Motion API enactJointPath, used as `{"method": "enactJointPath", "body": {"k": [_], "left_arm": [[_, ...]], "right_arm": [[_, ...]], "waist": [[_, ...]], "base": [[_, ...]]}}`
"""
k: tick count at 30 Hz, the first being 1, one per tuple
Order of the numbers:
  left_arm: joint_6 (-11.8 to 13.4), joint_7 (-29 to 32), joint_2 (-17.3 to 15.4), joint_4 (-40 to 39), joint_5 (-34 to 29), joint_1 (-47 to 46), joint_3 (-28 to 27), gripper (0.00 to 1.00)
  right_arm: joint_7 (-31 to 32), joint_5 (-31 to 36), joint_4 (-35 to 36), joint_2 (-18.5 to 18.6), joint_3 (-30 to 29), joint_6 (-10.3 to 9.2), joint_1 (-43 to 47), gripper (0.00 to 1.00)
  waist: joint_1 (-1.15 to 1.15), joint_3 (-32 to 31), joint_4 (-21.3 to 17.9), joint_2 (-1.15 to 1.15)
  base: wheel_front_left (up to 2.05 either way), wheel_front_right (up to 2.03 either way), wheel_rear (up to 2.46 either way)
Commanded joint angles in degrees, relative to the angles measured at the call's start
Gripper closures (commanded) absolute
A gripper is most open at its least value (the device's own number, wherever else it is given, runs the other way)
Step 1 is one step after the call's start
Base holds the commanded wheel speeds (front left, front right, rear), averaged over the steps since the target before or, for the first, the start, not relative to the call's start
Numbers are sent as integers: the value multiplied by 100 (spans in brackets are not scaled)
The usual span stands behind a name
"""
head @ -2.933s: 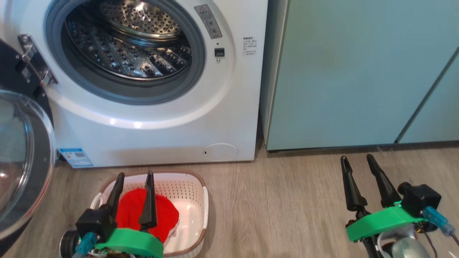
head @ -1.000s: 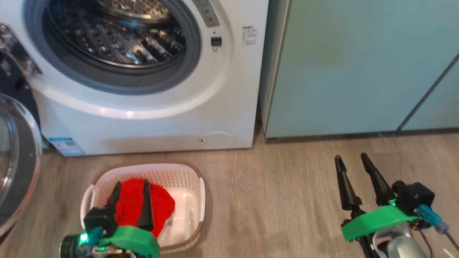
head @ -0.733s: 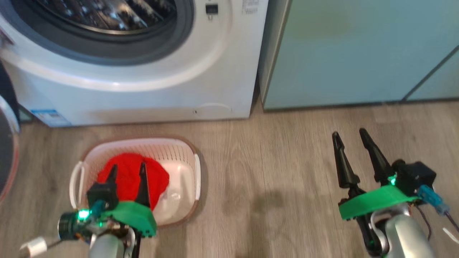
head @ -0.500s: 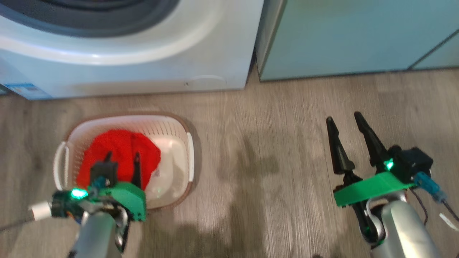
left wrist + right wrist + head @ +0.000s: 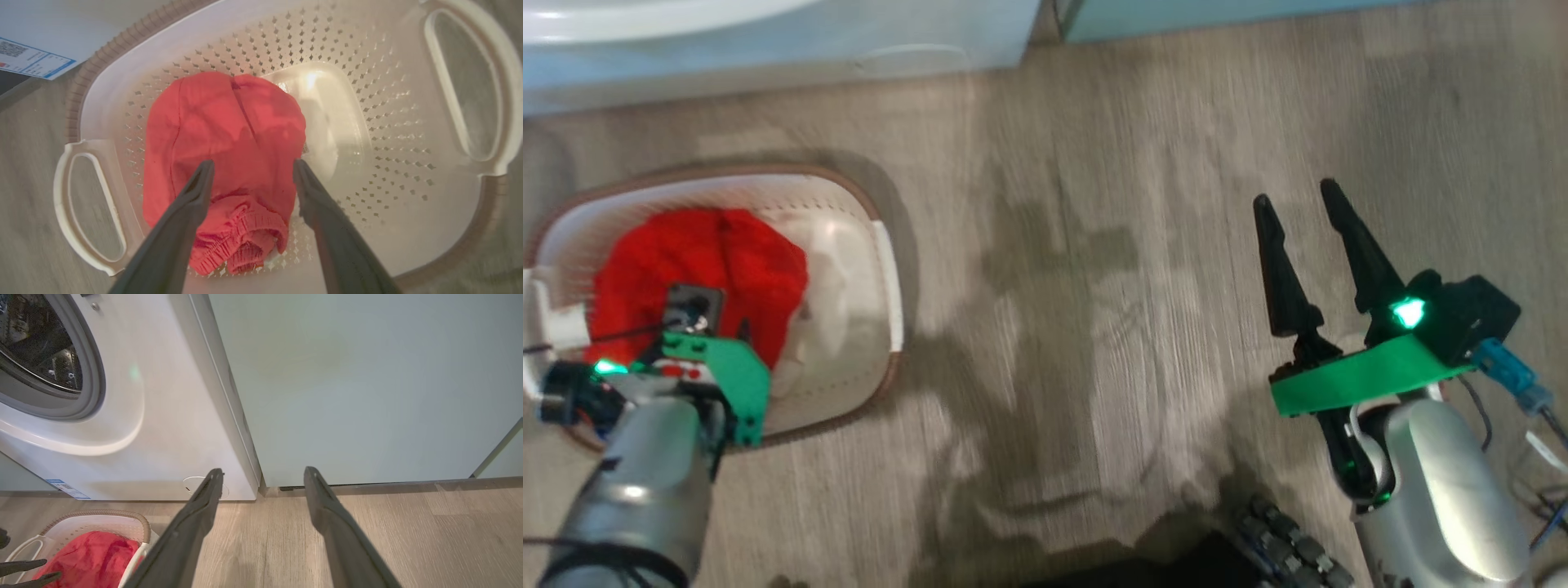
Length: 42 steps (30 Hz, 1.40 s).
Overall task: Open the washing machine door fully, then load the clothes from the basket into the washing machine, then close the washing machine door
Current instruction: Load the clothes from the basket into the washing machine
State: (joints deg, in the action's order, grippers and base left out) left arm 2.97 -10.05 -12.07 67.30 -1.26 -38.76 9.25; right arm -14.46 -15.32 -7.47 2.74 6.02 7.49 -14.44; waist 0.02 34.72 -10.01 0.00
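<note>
lowered since earlier, left end effector (image 5: 253, 163) hangs over the clothes (image 5: 220, 122) in the basket (image 5: 367, 73), wide open, holding nothing; grasp likely next.

Nothing was legible. The washing machine (image 5: 163, 428) bore a blue-edged label sticker (image 5: 30, 59) low on its front (with a square code at one end), but its print was too small and blurred to read.
</note>
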Motion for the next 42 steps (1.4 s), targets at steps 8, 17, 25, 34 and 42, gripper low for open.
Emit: {"method": "enactJointPath", "body": {"k": [8,17,25,34,42], "left_arm": [[-76,479,-670,482,-197,-497,84,0],[49,1045,-1112,629,-272,-655,218,0],[220,1322,-1424,656,-350,-820,354,0],[192,1528,-1579,663,-352,-992,482,0],[181,1758,-1442,665,-293,-1091,570,100]], "right_arm": [[-54,-166,322,14,207,0,-164,0],[-54,-393,384,14,338,0,-262,0],[-54,-533,412,14,426,0,-367,0],[-54,-605,423,14,477,0,-413,0],[-54,-622,362,14,500,0,-461,0]], "waist": [[-2,902,-440,0],[-2,1392,-695,0],[-2,1678,-820,0],[-2,1836,-887,0],[-2,1729,-877,0]], "base": [[0,0,0],[0,0,0],[0,0,0],[0,0,0],[0,0,0]]}}
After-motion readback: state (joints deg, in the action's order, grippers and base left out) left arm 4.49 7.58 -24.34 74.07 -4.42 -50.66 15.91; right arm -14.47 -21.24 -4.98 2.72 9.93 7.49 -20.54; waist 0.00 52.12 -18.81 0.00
